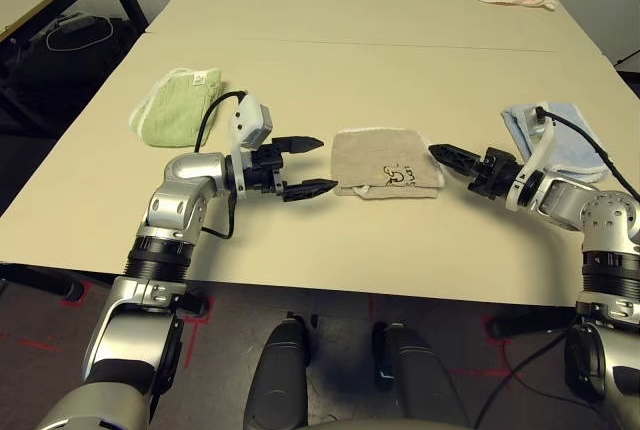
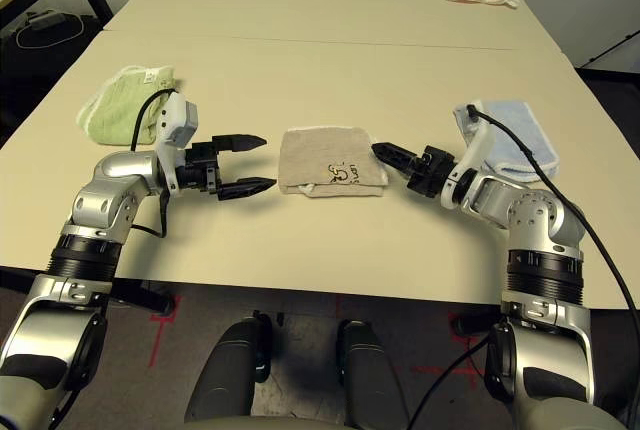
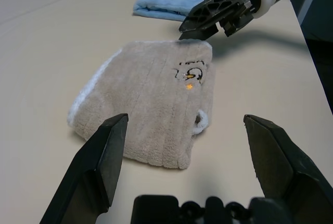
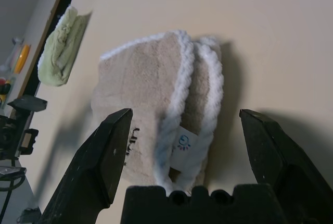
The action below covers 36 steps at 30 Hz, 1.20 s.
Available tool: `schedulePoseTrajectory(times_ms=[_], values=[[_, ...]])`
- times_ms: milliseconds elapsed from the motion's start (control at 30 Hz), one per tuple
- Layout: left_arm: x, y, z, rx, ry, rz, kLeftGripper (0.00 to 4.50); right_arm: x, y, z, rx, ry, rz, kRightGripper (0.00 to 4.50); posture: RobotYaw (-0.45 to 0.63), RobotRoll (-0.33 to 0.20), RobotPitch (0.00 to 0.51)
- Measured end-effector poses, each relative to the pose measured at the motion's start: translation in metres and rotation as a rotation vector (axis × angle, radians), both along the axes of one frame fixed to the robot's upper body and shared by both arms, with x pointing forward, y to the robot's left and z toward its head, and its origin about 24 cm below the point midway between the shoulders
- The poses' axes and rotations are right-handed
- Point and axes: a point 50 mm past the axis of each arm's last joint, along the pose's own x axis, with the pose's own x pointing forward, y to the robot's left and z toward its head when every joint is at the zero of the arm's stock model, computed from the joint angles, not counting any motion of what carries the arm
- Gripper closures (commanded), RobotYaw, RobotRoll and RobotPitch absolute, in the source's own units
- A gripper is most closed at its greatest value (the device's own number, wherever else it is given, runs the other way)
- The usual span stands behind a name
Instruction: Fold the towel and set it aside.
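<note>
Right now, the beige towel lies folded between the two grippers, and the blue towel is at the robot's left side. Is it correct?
Not quite: the blue towel is at the robot's right, as the right eye view shows. The beige towel does lie folded between the grippers.

The towel [image 1: 385, 162] lies between two other folded towels [image 1: 180, 110] [image 1: 560, 140].

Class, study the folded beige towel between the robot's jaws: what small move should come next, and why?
Probably ease the right gripper inward around the beige terry cloth towel: its jaws stand open at the towel's edge, and the towel already lies folded, ready to be set aside.
</note>
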Motion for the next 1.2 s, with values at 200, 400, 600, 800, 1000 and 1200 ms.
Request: schedulePoseTrajectory(times_ms=[200, 400, 600, 800, 1000, 1200], values=[[-0.001, -0.004, -0.002, 0.016, -0.005, -0.029, 0.00, -0.002, 0.002, -0.003, -0.003, 0.033, 0.018, 0.03, 0.07, 0.000, 0.161], [-0.001, -0.005, -0.003, 0.017, -0.004, -0.033, 0.00, 0.001, 0.013, -0.005, -0.013, 0.052, 0.058, 0.03, 0.07, 0.000, 0.161], [-0.001, -0.005, -0.003, 0.020, -0.003, -0.036, 0.00, 0.007, 0.023, -0.004, -0.016, 0.057, 0.096, 0.03, 0.08, 0.000, 0.160], [-0.002, -0.006, -0.003, 0.022, -0.001, -0.038, 0.00, 0.010, 0.028, -0.003, -0.006, 0.058, 0.112, 0.03, 0.08, 0.000, 0.158], [-0.002, -0.006, -0.003, 0.023, -0.001, -0.038, 0.00, 0.012, 0.031, -0.006, 0.006, 0.065, 0.113, 0.92, 0.07, 0.000, 0.155], [-0.002, -0.006, -0.004, 0.025, 0.002, -0.042, 0.00, 0.013, 0.034, -0.007, 0.010, 0.059, 0.105, 3.17, 0.07, 0.000, 0.149]])
